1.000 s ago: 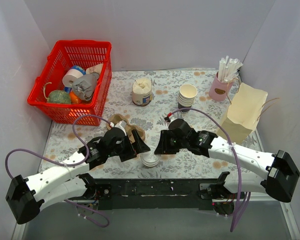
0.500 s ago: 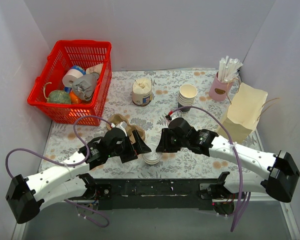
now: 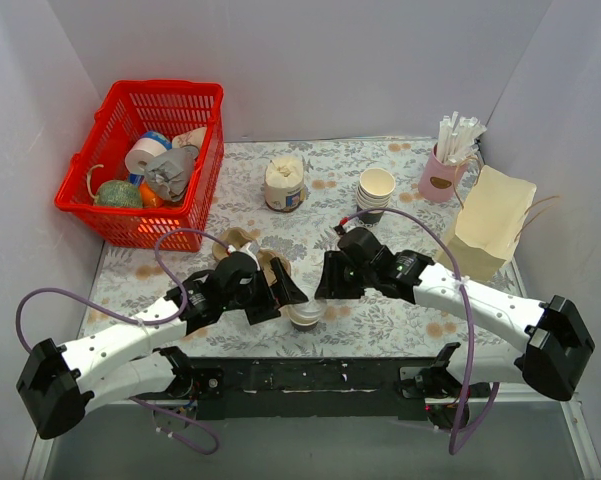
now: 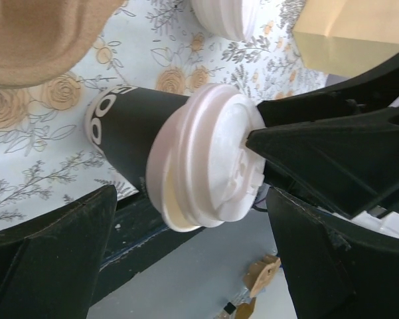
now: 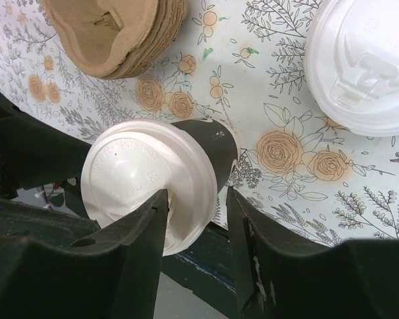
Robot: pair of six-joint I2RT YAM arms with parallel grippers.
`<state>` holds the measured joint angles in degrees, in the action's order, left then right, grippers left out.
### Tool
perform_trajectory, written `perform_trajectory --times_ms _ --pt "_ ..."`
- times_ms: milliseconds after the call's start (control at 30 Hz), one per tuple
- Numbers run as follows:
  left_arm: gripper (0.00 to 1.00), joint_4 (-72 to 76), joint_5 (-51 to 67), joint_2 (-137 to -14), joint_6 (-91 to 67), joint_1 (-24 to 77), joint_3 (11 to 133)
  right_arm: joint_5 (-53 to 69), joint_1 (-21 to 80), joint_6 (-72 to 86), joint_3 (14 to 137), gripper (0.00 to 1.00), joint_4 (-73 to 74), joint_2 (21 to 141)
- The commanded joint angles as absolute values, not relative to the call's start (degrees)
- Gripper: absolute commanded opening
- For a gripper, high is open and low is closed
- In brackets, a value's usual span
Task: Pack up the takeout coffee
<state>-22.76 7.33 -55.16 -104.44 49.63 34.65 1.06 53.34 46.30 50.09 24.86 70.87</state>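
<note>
Black paper coffee cup with white lid (image 4: 179,153) tilting above counter (image 3: 320,215) front edge. Right gripper (image 5: 192,199) jaws part open at lid rim; left gripper (image 4: 191,191) jaws gaping wide around cup, having edged closer. Handover probably nearing; packing still pending.

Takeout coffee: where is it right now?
Top external view: the takeout coffee is at the table's near edge, centre, between the left end effector and the right end effector.
</note>
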Motion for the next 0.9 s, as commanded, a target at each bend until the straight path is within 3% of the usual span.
perform_trajectory --times_ms 0,300,867 --pt "0.96 -18.21 9.05 -54.49 -108.89 50.53 34.55 3.77 52.12 45.97 50.01 0.49 24.09 69.87" --pt "0.82 -18.46 6.33 -55.37 -112.85 52.38 32.43 10.28 51.59 43.78 48.08 0.48 21.37 69.26" --pt "0.68 -21.27 2.02 -57.04 -113.64 54.05 34.63 13.80 51.68 39.11 47.81 0.49 23.12 67.85"
